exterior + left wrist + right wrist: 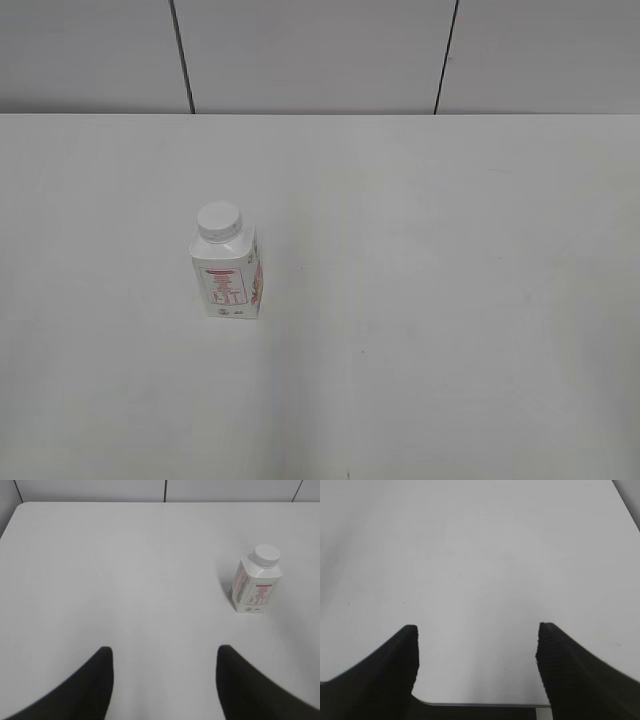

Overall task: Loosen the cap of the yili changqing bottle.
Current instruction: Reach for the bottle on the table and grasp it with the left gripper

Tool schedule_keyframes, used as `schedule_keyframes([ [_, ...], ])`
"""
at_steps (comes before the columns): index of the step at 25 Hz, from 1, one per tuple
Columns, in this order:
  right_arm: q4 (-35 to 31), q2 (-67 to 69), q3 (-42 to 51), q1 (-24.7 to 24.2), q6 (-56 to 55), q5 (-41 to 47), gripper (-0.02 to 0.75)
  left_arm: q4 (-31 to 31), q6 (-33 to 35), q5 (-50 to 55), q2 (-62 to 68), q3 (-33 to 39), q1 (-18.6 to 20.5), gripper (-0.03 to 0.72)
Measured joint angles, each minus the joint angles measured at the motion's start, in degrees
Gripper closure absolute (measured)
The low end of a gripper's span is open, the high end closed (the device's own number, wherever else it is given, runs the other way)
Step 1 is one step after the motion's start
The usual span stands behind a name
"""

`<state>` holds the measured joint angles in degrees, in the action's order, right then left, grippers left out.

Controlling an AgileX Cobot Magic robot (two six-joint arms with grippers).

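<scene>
So nothing's started: bottle [226, 272] stands upright left of table [450, 300] centre, well off every edge, cap [219, 220] on. Left gripper [165, 680] and right gripper [477, 655] both released, empty, well back, probably staged: one holds, one twists.

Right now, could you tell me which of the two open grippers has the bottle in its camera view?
The left gripper: the bottle stands ahead to its right. The right gripper sees only bare table.
</scene>
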<state>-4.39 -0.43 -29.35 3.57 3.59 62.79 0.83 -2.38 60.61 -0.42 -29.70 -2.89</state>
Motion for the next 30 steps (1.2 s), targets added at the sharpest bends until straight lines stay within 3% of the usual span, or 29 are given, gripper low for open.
schedule_keyframes([
  [14, 0.0, 0.0, 0.0, 0.0, 0.0, 0.0, 0.159, 0.12, 0.0, -1.17, 0.0, -0.51, 0.0, 0.276],
  [20, 0.0, 0.0, 0.0, 0.0, 0.0, 0.0, 0.159, 2.85, 0.0, -18.79, 0.42, -1.26, 0.0, 0.276],
  [30, 0.0, 0.0, 0.0, 0.0, 0.0, 0.0, 0.159, 11.18, 0.0, -42.31, 13.92, 5.41, 0.0, 0.276],
])
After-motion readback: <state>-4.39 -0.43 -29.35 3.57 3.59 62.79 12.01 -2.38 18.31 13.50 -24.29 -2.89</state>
